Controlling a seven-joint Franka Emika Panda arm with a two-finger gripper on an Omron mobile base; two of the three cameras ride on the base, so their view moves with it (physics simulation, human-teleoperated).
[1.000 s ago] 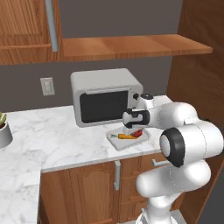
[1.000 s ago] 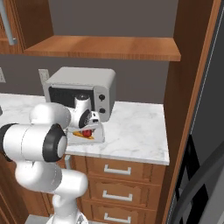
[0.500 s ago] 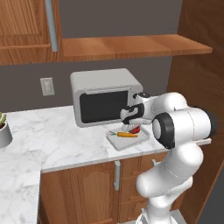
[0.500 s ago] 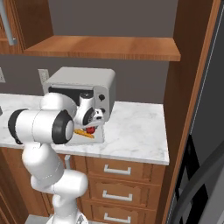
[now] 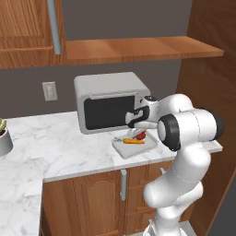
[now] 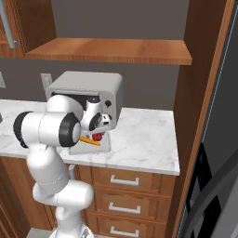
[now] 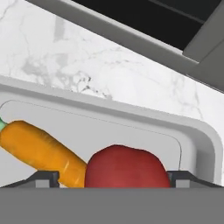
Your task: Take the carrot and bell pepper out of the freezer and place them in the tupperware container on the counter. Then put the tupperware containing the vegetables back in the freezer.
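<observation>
Now, starting from the big things: the freezer (image 6: 218, 153) stands off to my right past the wooden side panel, its dark door edge seen from the right base camera, and the microwave (image 5: 110, 107) sits at the back of the marble counter (image 5: 55, 147). Just in front of the microwave lies the flat grey container (image 5: 120, 149), and both vegetables are in it: the carrot (image 5: 134, 141) lying flat and the red pepper (image 5: 140, 135) touching it on the microwave side.

What has changed in the last second is my gripper (image 5: 137, 131). A moment ago its fingers were closed in around the pepper; now they have sprung wide and hold nothing. The pepper rests on the container floor between them. I judge that the loading step is done, so what remains is to grasp the container and carry it to the freezer.

From the left base camera my wrist covers much of the pepper. The hand camera gives what the base cameras cannot: the pepper (image 7: 127, 168) and carrot (image 7: 41, 151) pressed together, well inside the raised rim (image 7: 197, 135), with my finger tips (image 7: 186, 177) standing clear on either side.
</observation>
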